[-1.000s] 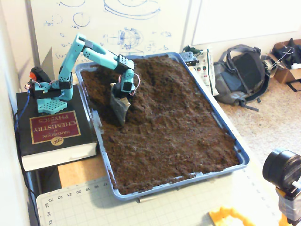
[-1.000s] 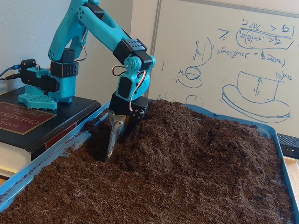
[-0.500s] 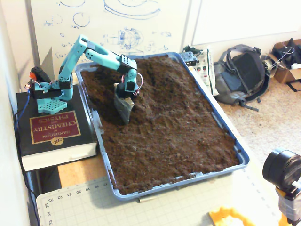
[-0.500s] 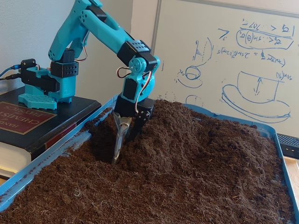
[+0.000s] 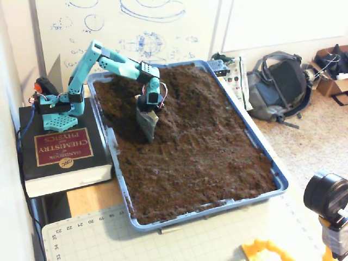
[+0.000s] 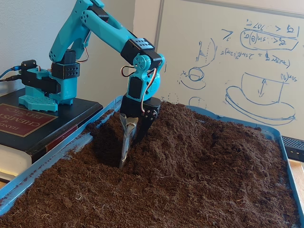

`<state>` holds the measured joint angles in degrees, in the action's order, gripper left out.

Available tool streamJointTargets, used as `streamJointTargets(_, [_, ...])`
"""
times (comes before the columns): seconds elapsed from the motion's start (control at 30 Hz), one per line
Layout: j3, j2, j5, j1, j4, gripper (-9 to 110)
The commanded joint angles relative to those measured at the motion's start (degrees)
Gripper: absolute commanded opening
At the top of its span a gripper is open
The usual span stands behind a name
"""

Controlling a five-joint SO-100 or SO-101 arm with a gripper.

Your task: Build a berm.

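Plainly mid-push: gripper (image 6: 124, 154) planted tip-down in the soil at the near foot of the berm (image 6: 209, 142), blade-like metal scoop in place of plain fingers, its lower edge sunk into the crumbly dark-brown surface. Judged to be scraping loose material sideways against the hump, not lifting a load. Berm itself in the far half of the blue tray (image 5: 280, 182), a long dark mound with sloping sides running toward the whiteboard (image 6: 237, 57); in the higher fixed view the same hump (image 5: 179, 89) just right of the gripper (image 5: 148, 128), flatter soil spread across the nearer part of the tray. Arm base bolted on a thick chemistry handbook (image 5: 60, 152) just left of the tray. Next move, as a judgement: drive the scoop further into the flank, then sweep upslope so the soil piles on the crest and does not spill back into the trench beside it; a shallow bite likely safer than a deep one against packed soil. Claw state impossible to tell, tips buried and the scoop edge-on in the low view, too small and dark in the high one. Hidden as well: depth of the tip in the soil, and any load on the scoop's far face.
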<state>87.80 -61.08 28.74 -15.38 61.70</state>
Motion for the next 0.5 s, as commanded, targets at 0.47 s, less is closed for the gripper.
streamJointTargets(0.47, [-5.6, -9.1, -0.4, -3.3, 0.0, 1])
